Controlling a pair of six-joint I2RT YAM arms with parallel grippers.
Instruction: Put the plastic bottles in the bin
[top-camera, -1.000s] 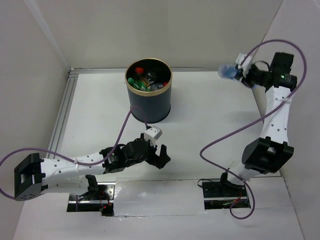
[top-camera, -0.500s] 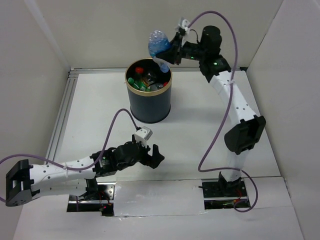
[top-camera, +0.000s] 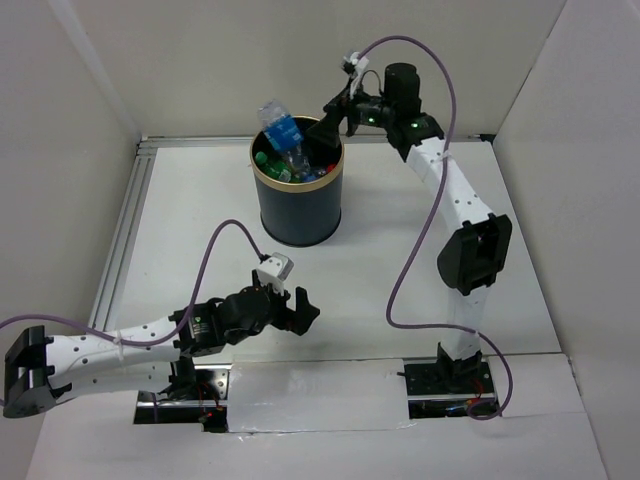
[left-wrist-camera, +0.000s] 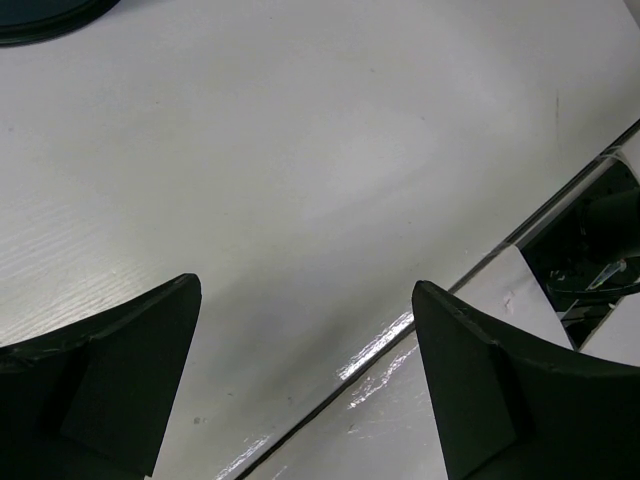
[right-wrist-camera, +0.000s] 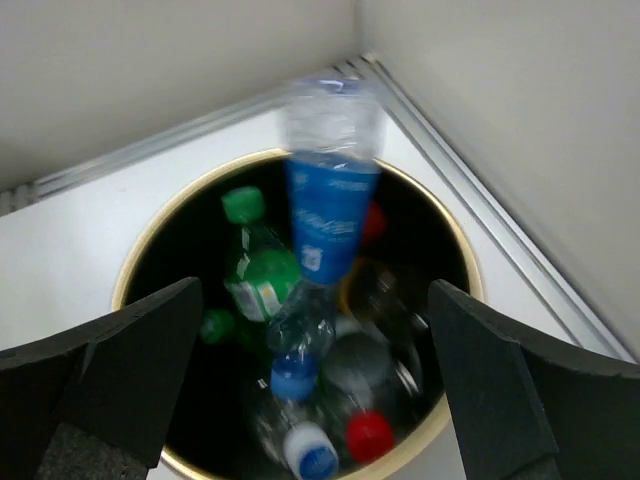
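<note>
From above, at the far side of the table (top-camera: 200, 230), you had the bin (top-camera: 296, 208) upright with the plastic bottles (top-camera: 300, 166) heaped inside. A blue-labelled bottle (top-camera: 282, 130) stood cap down among them, its base poking above the gold rim. Your right tool (top-camera: 325, 132) hung just beside the bin's far right edge, apart from that bottle. Your left tool (top-camera: 303, 312) sat low near the front of the white table, with pale walls (top-camera: 300, 60) closing in three sides.

Through the left wrist camera, your left tool (left-wrist-camera: 305, 290) was spread wide over bare table (left-wrist-camera: 300, 150), holding nothing.

Through the right wrist camera, your right tool (right-wrist-camera: 315, 290) gaped wide over the bin (right-wrist-camera: 126, 275). The blue-labelled bottle (right-wrist-camera: 330, 215) stood free between the fingers, beside a green bottle (right-wrist-camera: 262, 270) and a red cap (right-wrist-camera: 368, 435).

Half a second earlier you gripped that bottle above the rim; now it was in the bin, and your left arm had shifted slightly left.
</note>
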